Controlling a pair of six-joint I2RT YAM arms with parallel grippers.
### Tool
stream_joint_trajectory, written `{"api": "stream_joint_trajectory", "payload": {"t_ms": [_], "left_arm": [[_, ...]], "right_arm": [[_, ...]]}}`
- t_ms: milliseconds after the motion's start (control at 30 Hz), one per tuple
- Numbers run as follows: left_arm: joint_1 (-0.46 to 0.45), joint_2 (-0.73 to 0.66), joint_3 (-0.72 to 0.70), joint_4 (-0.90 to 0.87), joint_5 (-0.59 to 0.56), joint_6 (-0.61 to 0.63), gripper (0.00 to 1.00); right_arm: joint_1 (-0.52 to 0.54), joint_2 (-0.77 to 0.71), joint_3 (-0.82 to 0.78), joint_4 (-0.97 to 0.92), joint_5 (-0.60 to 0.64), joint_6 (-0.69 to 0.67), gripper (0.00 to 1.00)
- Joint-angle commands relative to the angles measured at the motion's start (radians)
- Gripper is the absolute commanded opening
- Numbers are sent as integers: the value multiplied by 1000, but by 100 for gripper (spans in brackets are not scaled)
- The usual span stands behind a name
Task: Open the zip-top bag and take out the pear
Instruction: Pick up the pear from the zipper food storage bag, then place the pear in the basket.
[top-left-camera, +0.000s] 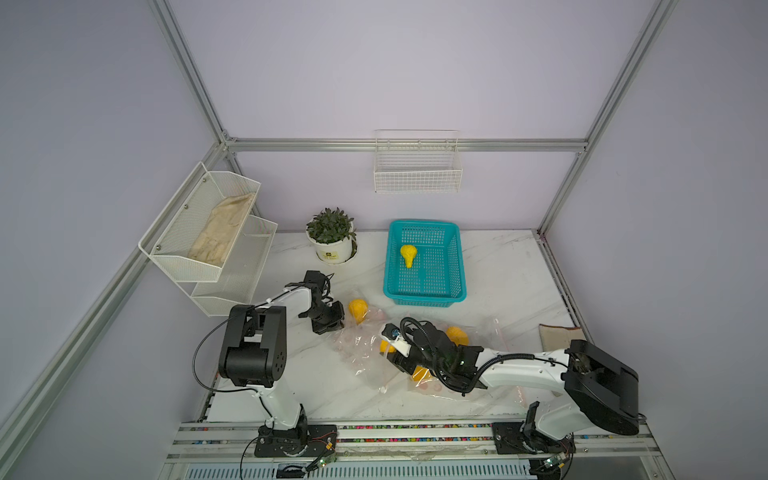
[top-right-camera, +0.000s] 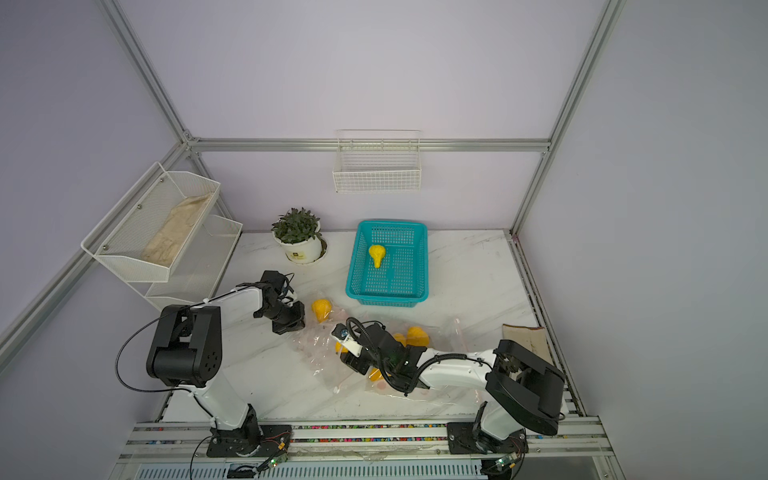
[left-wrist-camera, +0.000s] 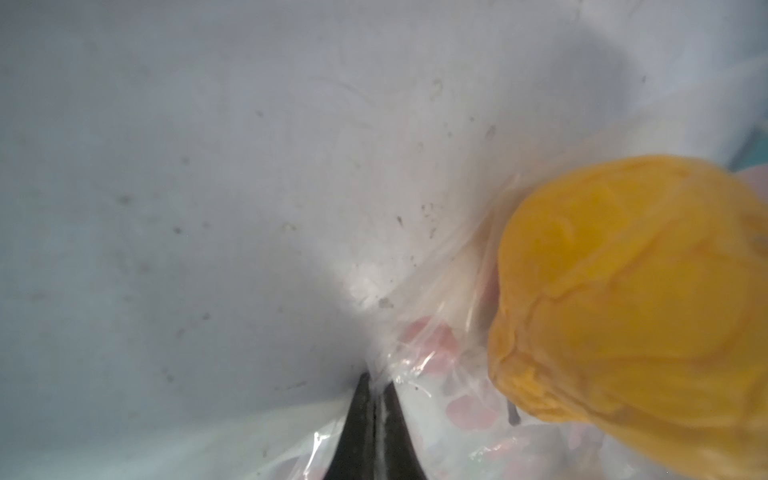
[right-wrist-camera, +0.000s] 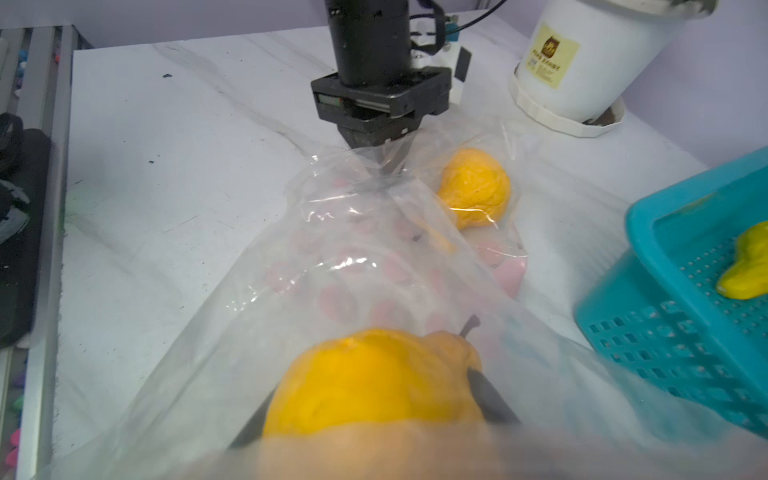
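**Both top views:** the table (top-left-camera: 498, 266) is taken from high above its near edge, looking down toward the far wall (top-left-camera: 395, 83).
**Left wrist view:** the zip-top bag (left-wrist-camera: 453, 270) and a pear (left-wrist-camera: 623, 316) are seen from very close.
**Right wrist view:** directed leftward across the zip-top bag to the left gripper (right-wrist-camera: 390, 167), past a nearer pear (right-wrist-camera: 374, 382).
The zip-top bag and pear are shared by all views.

- Top views: soft, even, rather dim light; walls (top-left-camera: 62, 291) darker toward 8 o'clock.
- Left wrist view: blurred throughout.
- Right wrist view: glare streaks on bag (right-wrist-camera: 349, 262); pear (right-wrist-camera: 365, 382) smeared nearest the lens.
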Motion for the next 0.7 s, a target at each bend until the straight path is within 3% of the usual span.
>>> {"api": "stream_joint_trajectory", "payload": {"t_ms": [0,233,367,533,667], "left_arm": [[31,3,-14,-48,-158,-1,0],[51,-24,-17,-57,-157,2,0],[53,-36,-23,-57,-131,5,0],[53,-44,-34,-41,-76,4,0],[52,-52,-40,-34,-56,7,0]], "right_arm": [[-3,-57,-32,82,122,-20,43],[-11,-205,-77,103,218,-49,42],[-106,-230,3,4,200,-4,42],[-287,-119,216,-181,81,70,41],[-397,69,421,-314,21,104,42]]}}
